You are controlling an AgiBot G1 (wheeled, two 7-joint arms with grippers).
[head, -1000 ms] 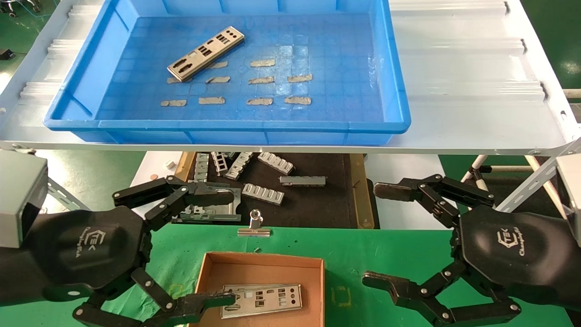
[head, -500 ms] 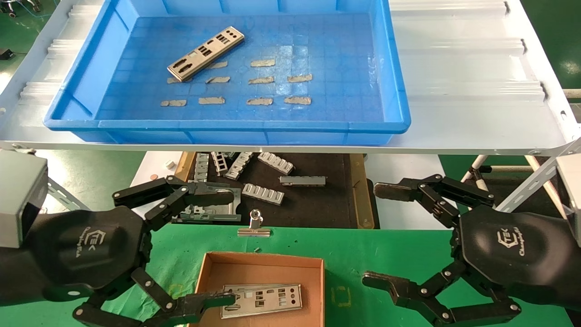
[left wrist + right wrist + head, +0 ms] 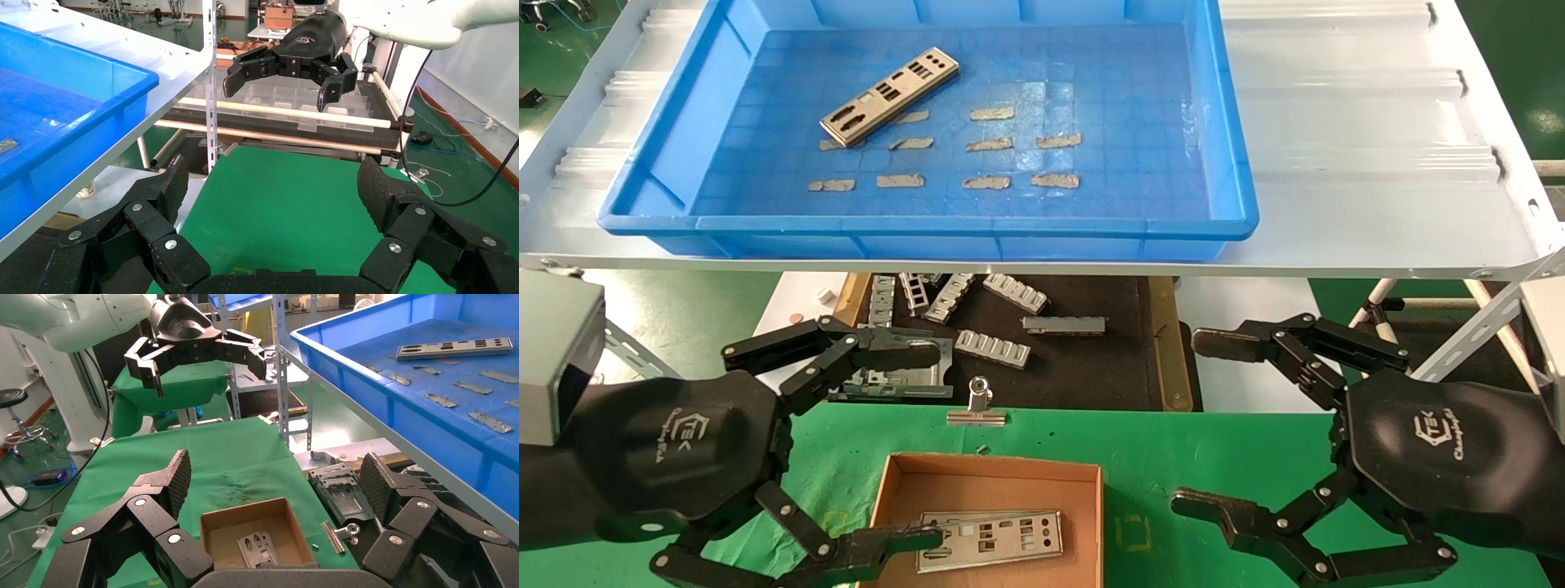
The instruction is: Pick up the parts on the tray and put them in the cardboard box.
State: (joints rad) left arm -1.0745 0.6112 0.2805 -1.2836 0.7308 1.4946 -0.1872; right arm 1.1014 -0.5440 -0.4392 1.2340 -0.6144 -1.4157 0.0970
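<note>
While one part (image 3: pixel 889 96) lies on the tray (image 3: pixel 928 224), both the left gripper (image 3: pixel 928 445) and the right gripper (image 3: pixel 1193 420) hover with fingers spread beside the cardboard box (image 3: pixel 1001 478)

One part (image 3: pixel 891 95) lay in the tray's (image 3: pixel 928 222) far left area on the raised shelf (image 3: pixel 1377 163), while another part (image 3: pixel 989 539) lay in the cardboard box (image 3: pixel 993 482) below, between both gaping grippers.
</note>
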